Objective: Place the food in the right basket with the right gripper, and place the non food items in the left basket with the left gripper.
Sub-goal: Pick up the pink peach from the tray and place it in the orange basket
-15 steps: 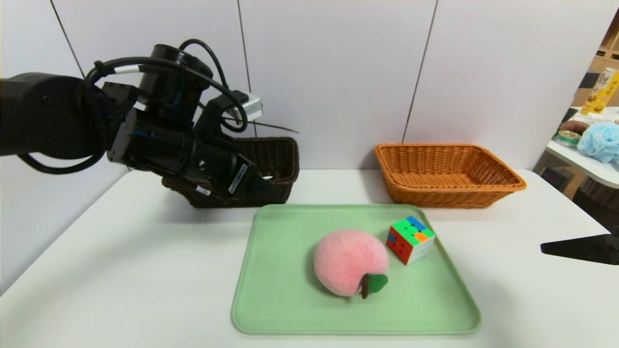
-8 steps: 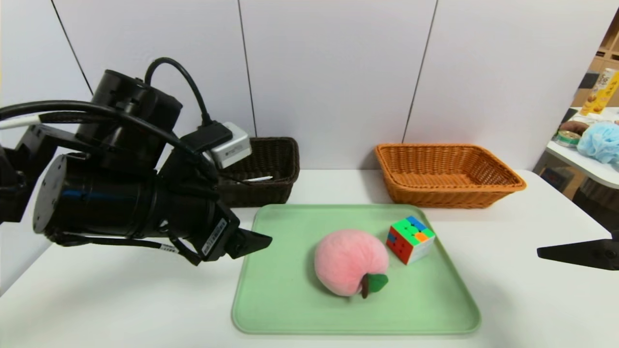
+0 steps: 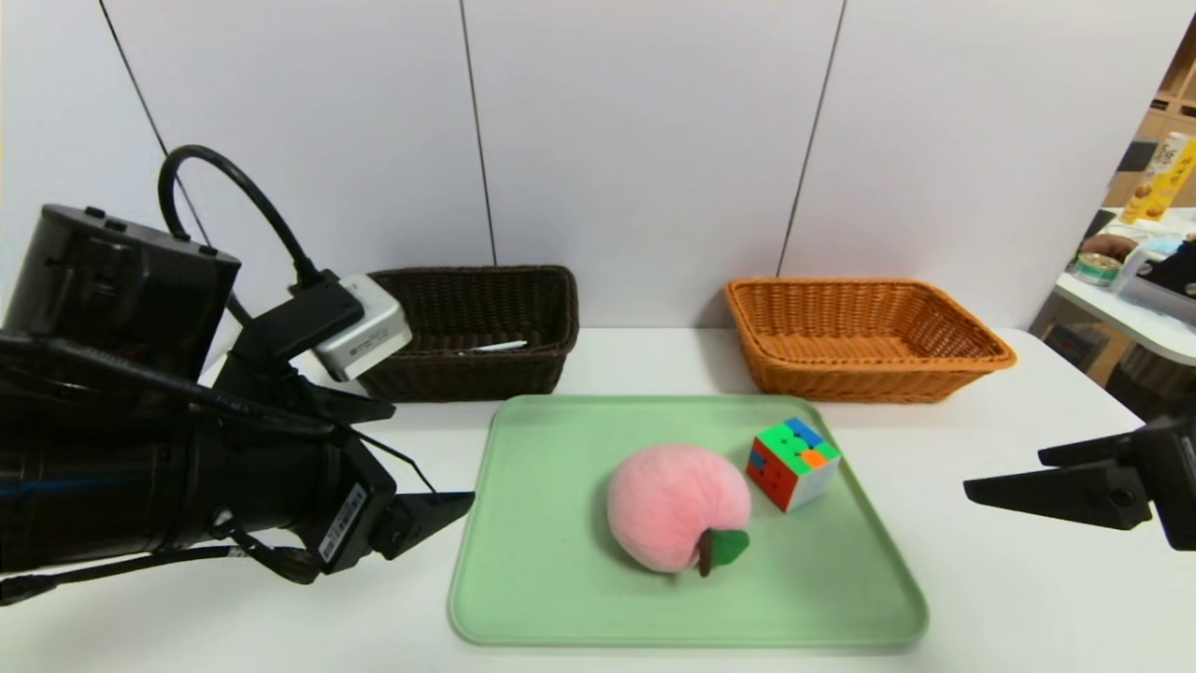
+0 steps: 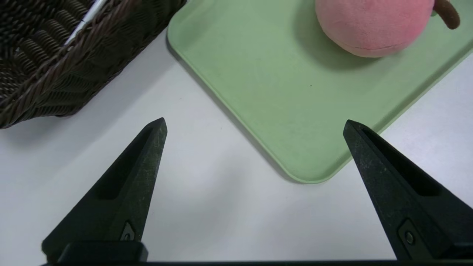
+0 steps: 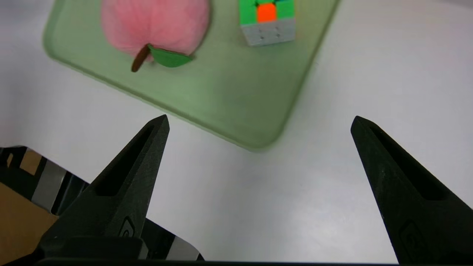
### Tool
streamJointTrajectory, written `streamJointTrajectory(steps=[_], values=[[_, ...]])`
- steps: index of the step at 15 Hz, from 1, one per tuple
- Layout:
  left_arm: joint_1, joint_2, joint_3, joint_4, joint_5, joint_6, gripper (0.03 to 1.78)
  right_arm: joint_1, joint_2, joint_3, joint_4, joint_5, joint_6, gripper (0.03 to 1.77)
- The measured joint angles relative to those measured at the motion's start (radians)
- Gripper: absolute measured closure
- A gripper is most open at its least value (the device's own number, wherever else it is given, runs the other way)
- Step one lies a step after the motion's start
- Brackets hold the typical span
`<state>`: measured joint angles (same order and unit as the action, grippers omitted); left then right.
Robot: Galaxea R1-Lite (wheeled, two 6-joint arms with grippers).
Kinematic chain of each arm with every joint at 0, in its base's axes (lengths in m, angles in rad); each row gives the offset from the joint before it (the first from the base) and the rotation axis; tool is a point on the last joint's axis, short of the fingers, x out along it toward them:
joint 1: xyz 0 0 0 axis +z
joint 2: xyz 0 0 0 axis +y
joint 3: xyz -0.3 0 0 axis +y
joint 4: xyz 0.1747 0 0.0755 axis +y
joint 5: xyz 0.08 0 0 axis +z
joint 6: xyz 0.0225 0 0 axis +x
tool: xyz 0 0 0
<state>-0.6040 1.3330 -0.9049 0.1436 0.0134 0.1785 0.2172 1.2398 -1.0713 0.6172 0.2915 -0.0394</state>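
The left gripper (image 3: 439,512) is low at the left of the white table (image 3: 280,430). It sits above the table, just beside the left edge of the green tray (image 3: 551,579). Its two black fingers (image 4: 129,184) are spread wide and there is nothing between them.

Behind it, by the wall, is the left basket (image 3: 523,365). It is dark brown and woven. The white pen (image 3: 497,347) lies inside it, leaning near the front wall. In the left wrist view the pen (image 4: 87,20) shows as a thin white line over the basket (image 4: 74,66) wall.

The green tray lies flat in the middle of the table. The pink plush peach (image 3: 675,505) rests on it, a bit right of the middle. Its brown stem and green leaf (image 3: 729,545) point to the front of the tray. Just beside the peach, on its right and a little farther back, is the puzzle cube (image 3: 792,462). It sits on the tray too, with green, blue and orange squares on top.

Behind the tray on the right is the right basket (image 3: 972,360). It is orange-tan, and nothing shows inside it.

The right gripper (image 3: 1014,472) is at the far right, over the table and apart from the tray. Its fingers (image 5: 125,184) are spread wide too, and they carry nothing. The right wrist view shows the peach (image 5: 155,22) and the cube (image 5: 268,22) ahead of it on the tray (image 5: 229,103).
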Motion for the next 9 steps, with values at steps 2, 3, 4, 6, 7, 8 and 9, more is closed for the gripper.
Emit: streamJointTrajectory(steps=[2, 3, 4, 6, 7, 8, 9], values=[[0.001, -0.024, 0.052, -0.061, 0.006, -0.003, 0.12, 0.061, 0.049, -0.039, -0.026, 0.0, -0.001, 0.1], [0.001, -0.032, 0.069, -0.064, 0.005, -0.003, 0.12, 0.089, 0.079, -0.062, -0.035, -0.001, -0.002, 0.1], [-0.001, -0.039, 0.085, -0.064, 0.003, -0.002, 0.12, 0.111, 0.109, -0.084, -0.038, -0.001, -0.003, 0.1], [-0.002, -0.05, 0.105, -0.068, 0.001, -0.001, 0.12, 0.153, 0.18, -0.136, -0.041, 0.0, -0.015, 0.1], [-0.002, -0.052, 0.109, -0.068, 0.001, -0.003, 0.12, 0.172, 0.216, -0.161, -0.043, 0.001, -0.024, 0.1], [-0.002, -0.054, 0.112, -0.067, 0.002, -0.003, 0.12, 0.191, 0.25, -0.185, -0.047, 0.003, -0.037, 0.1], [-0.002, -0.055, 0.115, -0.066, 0.003, -0.003, 0.12, 0.211, 0.284, -0.207, -0.057, 0.005, -0.052, 0.1]])
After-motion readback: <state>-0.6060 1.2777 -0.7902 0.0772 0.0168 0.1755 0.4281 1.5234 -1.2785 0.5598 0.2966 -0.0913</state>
